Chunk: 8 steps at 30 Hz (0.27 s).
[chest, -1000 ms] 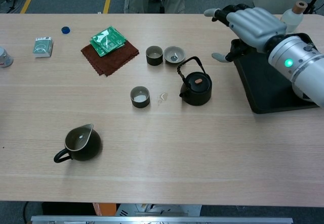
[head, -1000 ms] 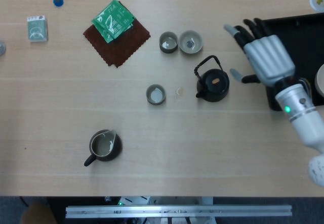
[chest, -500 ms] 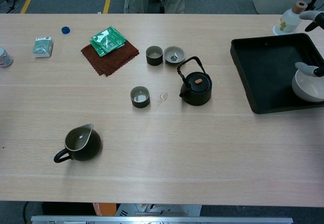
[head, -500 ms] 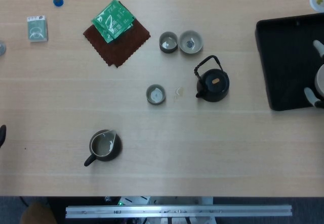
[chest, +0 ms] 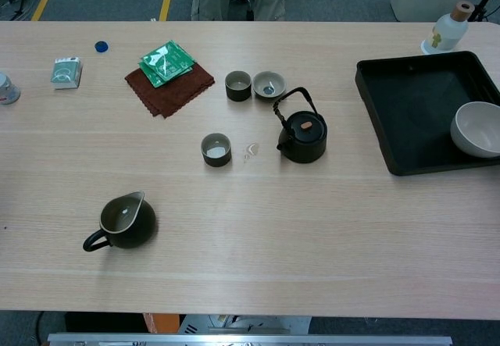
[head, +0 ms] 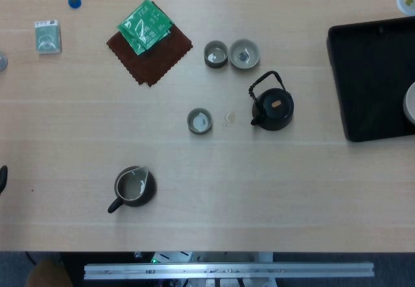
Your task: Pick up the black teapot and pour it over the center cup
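The black teapot (head: 273, 107) stands upright on the table (head: 272, 183), handle raised, just right of a small wet patch (head: 228, 118). The center cup (head: 200, 120) sits to its left — near, not touching. Two more cups (chest: 253, 85) stand behind it. Only a bit of my left hand is in view, so I cannot tell how the fingers lie.

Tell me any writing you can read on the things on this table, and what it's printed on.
Green packet on the brown cloth: white print, too blurred to read.
Small pale box: markings too small to read.
White bottle: label unreadable.
No other text visible.
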Motion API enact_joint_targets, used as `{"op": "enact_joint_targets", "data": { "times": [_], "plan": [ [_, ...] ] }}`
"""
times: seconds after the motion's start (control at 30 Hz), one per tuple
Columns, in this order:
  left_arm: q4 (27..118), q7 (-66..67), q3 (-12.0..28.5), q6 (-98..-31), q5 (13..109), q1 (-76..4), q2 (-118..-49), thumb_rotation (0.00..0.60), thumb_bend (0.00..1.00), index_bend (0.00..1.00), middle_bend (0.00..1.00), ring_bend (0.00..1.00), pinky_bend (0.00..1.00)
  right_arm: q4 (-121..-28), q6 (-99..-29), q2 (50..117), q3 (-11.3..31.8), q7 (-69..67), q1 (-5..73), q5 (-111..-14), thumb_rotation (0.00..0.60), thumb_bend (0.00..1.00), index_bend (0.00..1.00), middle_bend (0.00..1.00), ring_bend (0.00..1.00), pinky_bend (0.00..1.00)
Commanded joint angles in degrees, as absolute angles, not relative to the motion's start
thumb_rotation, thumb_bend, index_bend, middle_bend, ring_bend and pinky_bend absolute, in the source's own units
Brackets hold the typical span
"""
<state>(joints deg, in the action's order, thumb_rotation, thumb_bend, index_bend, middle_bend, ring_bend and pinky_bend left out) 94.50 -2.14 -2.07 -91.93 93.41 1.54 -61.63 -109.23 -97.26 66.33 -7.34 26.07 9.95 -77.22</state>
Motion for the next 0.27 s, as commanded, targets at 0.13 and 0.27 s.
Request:
{"op": "enact_joint_targets", "data": {
  "times": [0.13, 0.27],
  "plan": [
    [94.68, -2.17, -1.87, -91.96, 93.05, 1.58, -61.69, 0.316, 0.35, 0.15, 0.13, 0.12, 0.11, -108.57, -96.45, 66.27, -5.78, 25.69, 8.68, -77.89, 0.443, 0.27, 0.1, 0.24, 0.11, 0.07],
    [94.67, -2.16, -1.62, -91.79, 92.73, 1.43, -61.71, 0.319, 0.35, 0.15, 0.13, 0.12, 0.11, -108.67, -95.65, 66.08, -4.79, 26.02, 8.13, -77.89, 0.442, 0.26, 0.1, 0.24, 0.11, 0.07]
  ]
}}
